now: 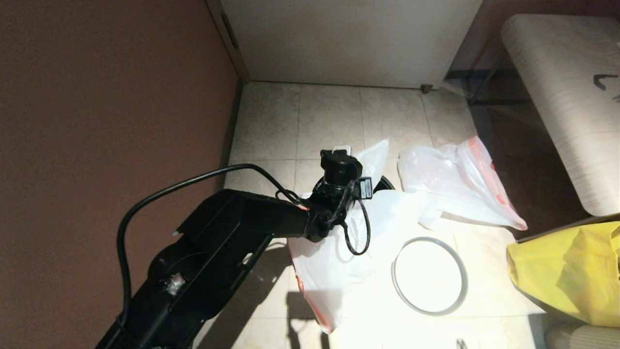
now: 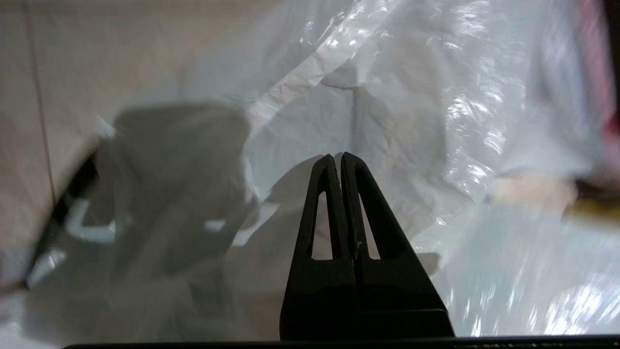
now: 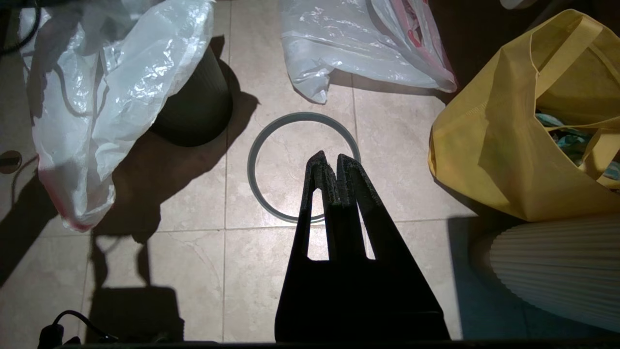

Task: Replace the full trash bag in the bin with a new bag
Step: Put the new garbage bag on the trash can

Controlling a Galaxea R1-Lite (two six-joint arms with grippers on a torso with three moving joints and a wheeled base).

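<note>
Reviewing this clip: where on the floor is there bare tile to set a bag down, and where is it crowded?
Bare tile lies beyond the bags, up to the white wall, and nearer the robot than the grey hoop. It is crowded in the middle: the new bag drapes over the bin, with the full trash bag and yellow bag beside.

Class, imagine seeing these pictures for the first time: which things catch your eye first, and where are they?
The black left arm reaches over the floor, its left gripper with jaws shut in the new bag draped over the bin. A grey hoop lies loose on the tiles beside it. A yellow bag stands at the right, the full trash bag behind the hoop.
</note>
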